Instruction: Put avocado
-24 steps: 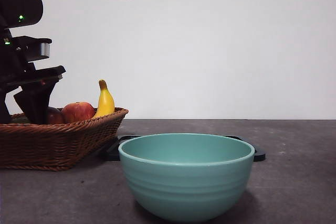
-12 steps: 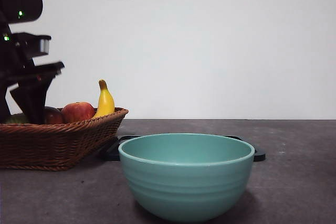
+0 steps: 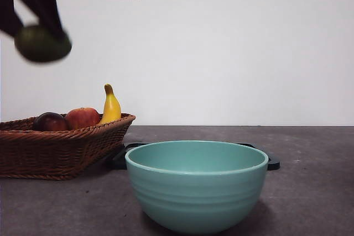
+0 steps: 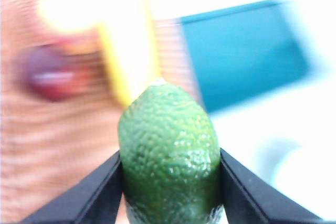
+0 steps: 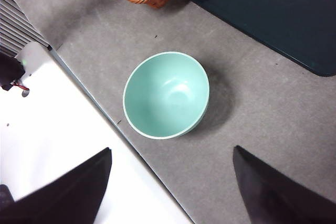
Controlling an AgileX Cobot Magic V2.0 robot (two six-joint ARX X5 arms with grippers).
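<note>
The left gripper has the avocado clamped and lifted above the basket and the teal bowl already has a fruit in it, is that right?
Not quite: the teal bowl is empty, as the right wrist view shows. The left gripper does hold the avocado clamped, lifted above the basket.

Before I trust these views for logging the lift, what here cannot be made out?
- Left gripper in the front view: cut off by the top edge; only dark jaws above the avocado show.
- Basket contents, left wrist view: motion blur smears the fruit.
- Dark tray, front view: mostly hidden behind the bowl.
- Bowl's inside, front view: hidden by its rim.
</note>
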